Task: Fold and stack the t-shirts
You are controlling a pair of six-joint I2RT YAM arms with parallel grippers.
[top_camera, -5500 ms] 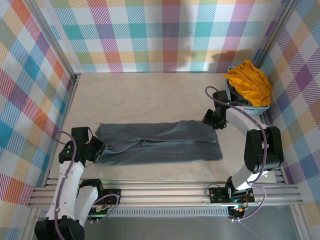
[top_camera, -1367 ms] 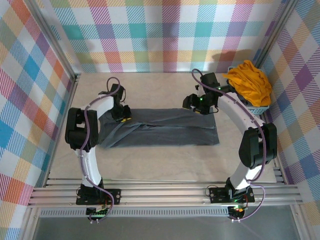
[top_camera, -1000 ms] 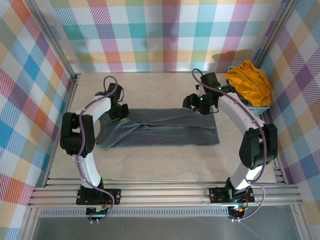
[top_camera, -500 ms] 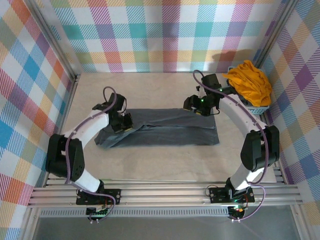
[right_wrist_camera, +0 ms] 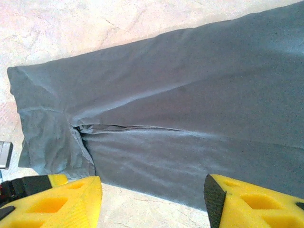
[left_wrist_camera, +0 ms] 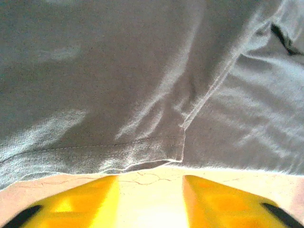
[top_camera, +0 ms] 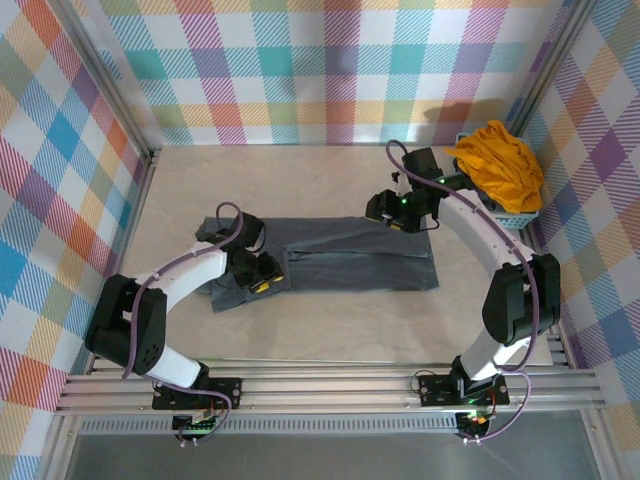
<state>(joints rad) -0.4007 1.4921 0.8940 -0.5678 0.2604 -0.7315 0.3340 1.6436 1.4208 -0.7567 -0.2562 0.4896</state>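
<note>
While the dark grey t-shirt (top_camera: 350,262) lies as a long band across the middle of the surface (top_camera: 330,180), running left to right, I can see its right end is flat and square and its left end is rumpled, with a layer doubled over on top. From the left wrist camera, a stitched hem (left_wrist_camera: 95,154) with a turned corner sits just beyond the yellow fingertips, and pale surface shows below it. From the right wrist camera, the grey cloth (right_wrist_camera: 190,104) spreads out smooth, with one long crease across it and a bunched sleeve at one end.

My left claw (top_camera: 265,280) is low over the near left part of the shirt, right at the cloth's edge. Its fingers (left_wrist_camera: 95,199) are spread, with bare surface between them, and they pinch nothing. My right claw (top_camera: 408,220) is at the shirt's far right corner. Its fingers (right_wrist_camera: 61,199) stand wide apart above the cloth, and I see nothing pinched there either.

Off to the far right, the mustard t-shirt (top_camera: 497,172) sits heaped in a small light-blue basket (top_camera: 510,217), well apart from the grey one. Plaid walls (top_camera: 300,60) close in the surface on three sides.
</note>
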